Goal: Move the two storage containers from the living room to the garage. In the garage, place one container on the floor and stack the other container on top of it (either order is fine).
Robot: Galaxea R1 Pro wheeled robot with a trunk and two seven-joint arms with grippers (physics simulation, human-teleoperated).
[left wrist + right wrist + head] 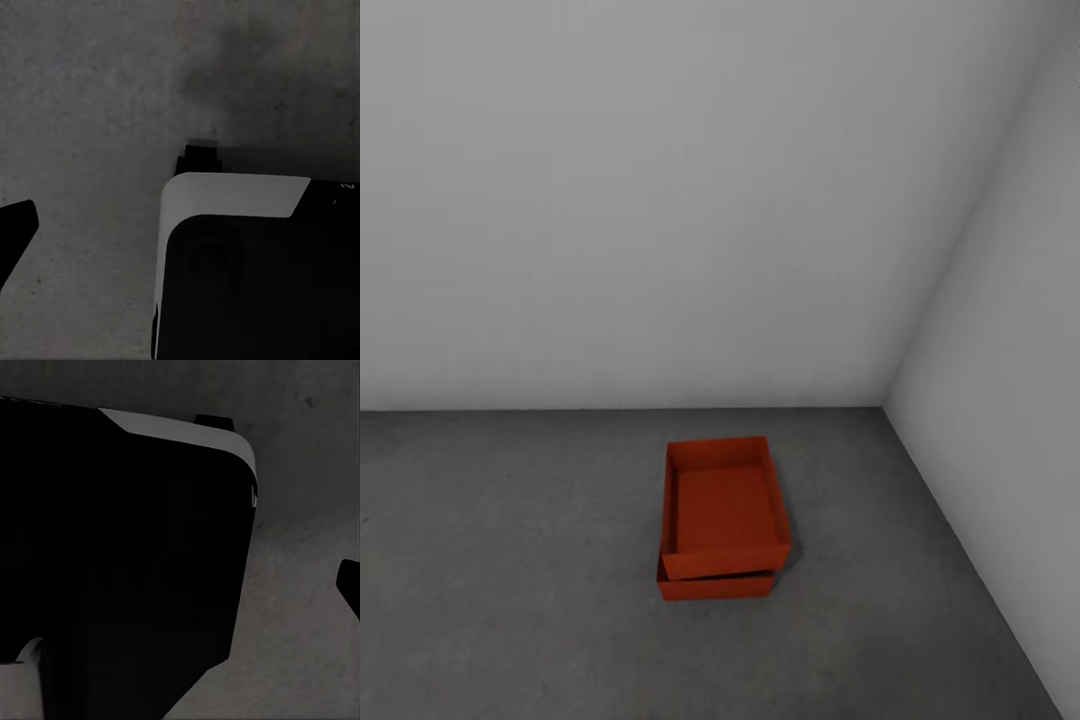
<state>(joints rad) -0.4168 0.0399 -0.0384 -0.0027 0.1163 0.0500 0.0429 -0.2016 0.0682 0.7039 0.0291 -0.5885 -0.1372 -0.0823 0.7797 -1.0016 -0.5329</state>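
**Asker:** Where were the two storage containers?

**Me:** The upper orange-red, open-topped rectangular bin point(726, 500) sat on top of the lower orange-red bin point(715, 585), both on the dark grey mottled concrete floor point(510, 560) of the garage, near the corner where the plain pale grey back wall point(660, 200) met the side wall point(1010, 350). The upper one was skewed a little, so a strip of the lower bin's near wall showed beneath it. They were touching, one seated on the other.

**Asker:** And your fingers?

**Me:** I couldn't tell how either pair stood. Each wrist camera looked down at concrete past a dark, white-edged part of my own body point(255, 270), with just a dark tip at the frame's edge: one by the left wrist point(15, 232), one by the right point(349, 583). Neither pair was holding a bin, as far as I could judge.

**Asker:** What would doing this step well have meant?

**Me:** By my reading the stack already stood, so the step was checking it. I'd have kept both arms well away from the bins and made sure the skewed top bin rested steadily before calling it done.
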